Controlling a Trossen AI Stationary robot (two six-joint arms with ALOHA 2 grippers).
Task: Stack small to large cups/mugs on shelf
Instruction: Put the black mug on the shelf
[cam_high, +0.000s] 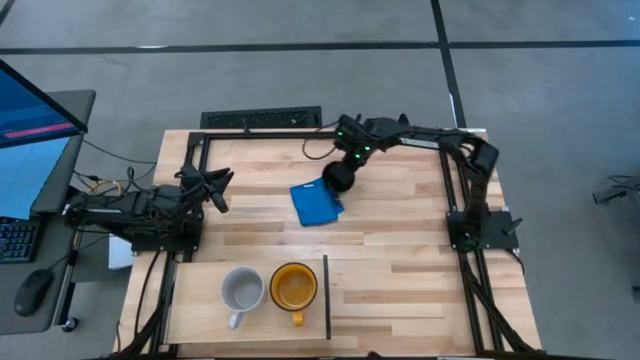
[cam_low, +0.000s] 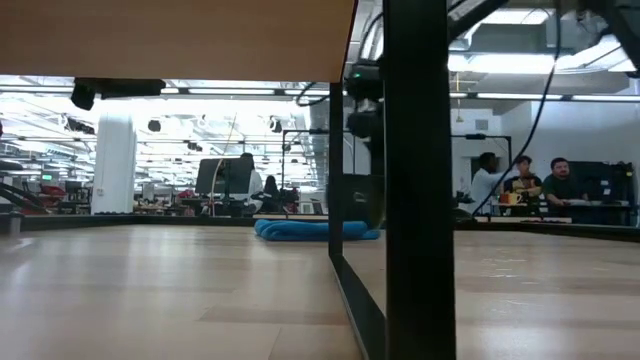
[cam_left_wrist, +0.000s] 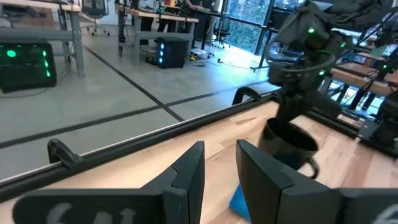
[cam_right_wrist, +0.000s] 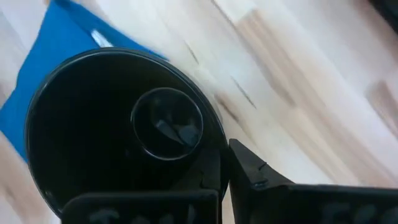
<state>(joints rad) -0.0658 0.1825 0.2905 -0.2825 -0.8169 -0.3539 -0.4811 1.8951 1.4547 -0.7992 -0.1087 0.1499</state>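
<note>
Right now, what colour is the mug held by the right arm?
Glossy black mug, pinched at its rim by the right fingers; clearest in the right wrist view.

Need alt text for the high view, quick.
Right gripper holds the black mug by its rim over the blue cloth. Grey mug and yellow mug stand on the shelf. Left gripper waits.

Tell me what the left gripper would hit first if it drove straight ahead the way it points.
Probably the black mug, held by the right gripper just above the blue cloth. The left gripper points toward it, though depth and height are unclear.
</note>
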